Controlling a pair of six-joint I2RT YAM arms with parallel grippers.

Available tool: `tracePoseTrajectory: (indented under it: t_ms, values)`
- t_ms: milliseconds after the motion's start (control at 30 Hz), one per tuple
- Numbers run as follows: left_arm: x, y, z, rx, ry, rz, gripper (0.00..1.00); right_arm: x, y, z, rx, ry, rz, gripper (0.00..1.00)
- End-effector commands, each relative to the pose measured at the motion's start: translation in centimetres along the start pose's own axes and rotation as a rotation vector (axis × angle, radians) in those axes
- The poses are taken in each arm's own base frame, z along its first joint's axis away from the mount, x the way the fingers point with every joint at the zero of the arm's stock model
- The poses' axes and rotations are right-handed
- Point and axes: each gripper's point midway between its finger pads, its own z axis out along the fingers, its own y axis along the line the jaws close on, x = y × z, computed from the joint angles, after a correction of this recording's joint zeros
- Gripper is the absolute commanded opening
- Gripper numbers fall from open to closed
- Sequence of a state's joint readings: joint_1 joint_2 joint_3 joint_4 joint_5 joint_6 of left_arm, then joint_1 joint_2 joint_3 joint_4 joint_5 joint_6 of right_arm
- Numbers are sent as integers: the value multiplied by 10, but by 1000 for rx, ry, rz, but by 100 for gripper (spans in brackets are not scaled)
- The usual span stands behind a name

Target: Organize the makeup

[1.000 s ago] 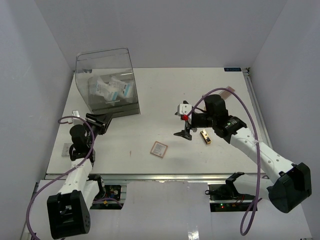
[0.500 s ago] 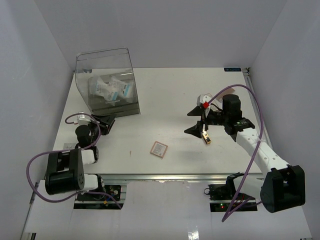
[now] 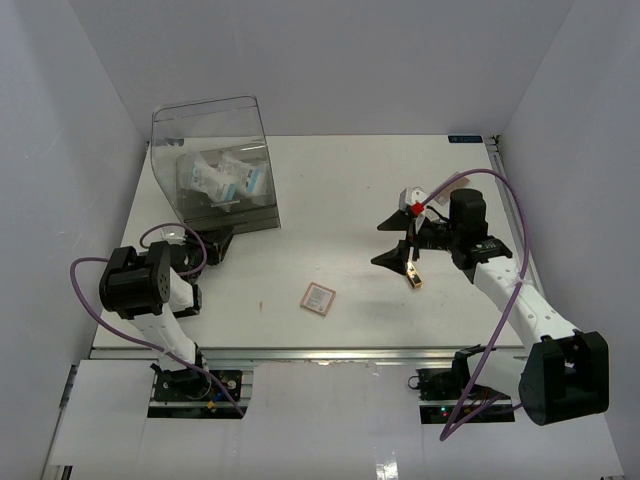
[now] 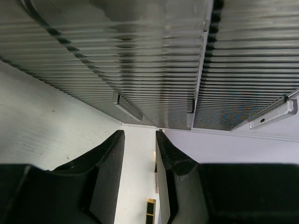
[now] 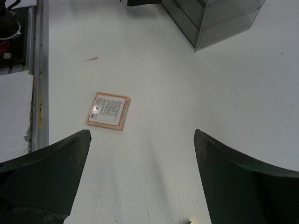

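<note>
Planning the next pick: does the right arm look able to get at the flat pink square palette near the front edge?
Probably yes. The flat pink square palette lies alone on the bare table, nothing on or against it, and the open right end effector hangs with only clear surface between them.

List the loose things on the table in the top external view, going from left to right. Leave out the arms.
clear box → square palette → gold tube → pink palette at the back right
</note>
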State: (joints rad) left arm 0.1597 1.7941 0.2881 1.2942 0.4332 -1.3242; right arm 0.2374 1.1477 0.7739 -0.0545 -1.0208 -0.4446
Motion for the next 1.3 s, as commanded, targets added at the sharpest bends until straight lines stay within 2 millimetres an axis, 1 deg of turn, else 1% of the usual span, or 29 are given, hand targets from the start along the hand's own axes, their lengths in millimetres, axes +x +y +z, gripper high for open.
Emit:
tracePoseTrajectory:
  t_ms: [0,200,367,733,900,1033,1200,1267]
  values:
    - [-10,-64,-9,271,-49,112,43,0,-1,1,-12,-16,-12,97]
    - [-5,-72,-17,303,-41,109,44,3,-2,0,-12,-14,-10,97]
    - [-9,-84,-17,331,-48,117,44,3,-2,0,-11,-12,-11,97]
    - [-9,-95,-19,369,-46,116,42,5,-3,0,-7,-10,-12,97]
    - [-11,-109,-21,406,-44,122,43,6,-4,0,-6,-6,-6,97]
    - [-12,-117,-23,417,-47,132,44,7,-5,0,-2,-4,-3,97]
    - [-17,-114,-17,393,-58,124,46,8,-6,0,-1,-4,0,97]
    - [-18,-109,-13,376,-59,99,46,8,-6,-1,-1,-4,0,97]
